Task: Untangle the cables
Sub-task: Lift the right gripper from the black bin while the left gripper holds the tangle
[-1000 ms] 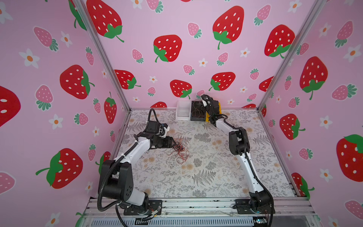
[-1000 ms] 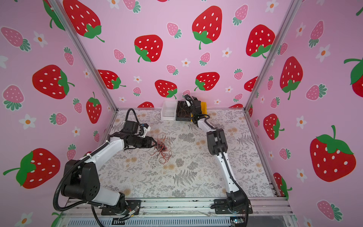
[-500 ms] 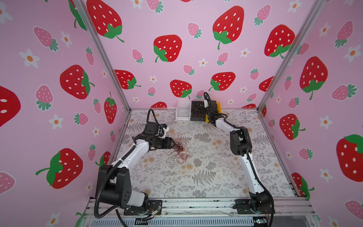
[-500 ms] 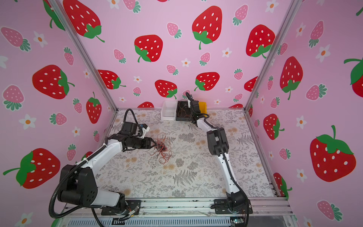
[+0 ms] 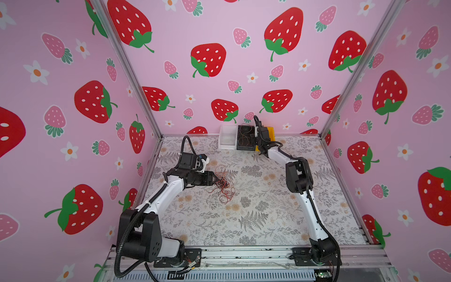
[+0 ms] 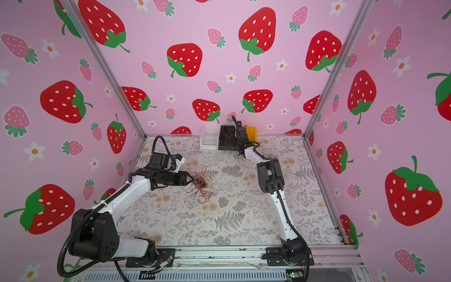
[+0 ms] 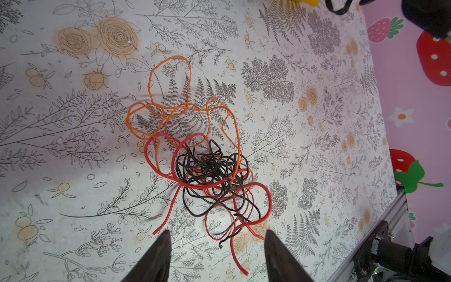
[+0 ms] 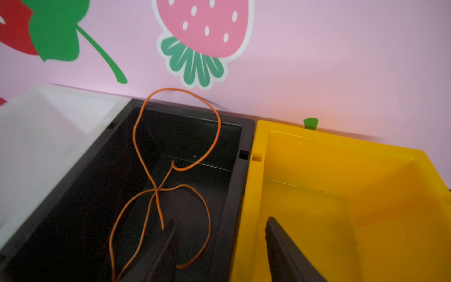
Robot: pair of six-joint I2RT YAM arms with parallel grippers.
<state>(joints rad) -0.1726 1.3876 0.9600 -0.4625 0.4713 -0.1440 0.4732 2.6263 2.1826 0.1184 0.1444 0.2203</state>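
1. The left pincer (image 7: 217, 240) hangs low over the desk. Its two dark fingers (image 7: 158, 254) are set well apart, with nothing between them.
2. Just ahead of its tips lies one tangle of thin red, orange and black cables (image 7: 210, 171), not touched by either finger. The black strands are knotted into a dense ball, red loops run around it and back toward the pincer, and orange loops spread out beyond it. The strands of each colour are too knotted to count.
3. In both top views the cables (image 5: 223, 186) sit left of centre on the flower-printed desk (image 5: 256, 219).
4. The right pincer (image 8: 222, 219) is at the far edge, its two fingers apart and gripping nothing. One finger is over the black plastic bin (image 8: 73, 195) and the other over the yellow plastic bin (image 8: 341, 158).
5. Three open bins stand side by side against the far wall: the white plastic bin (image 8: 36, 134) on the left, the black in the middle and the yellow on the right.
6. One orange cable (image 8: 156, 190) loops inside the black bin and arches above its rim. It runs down beside the finger there; whether they touch cannot be told.
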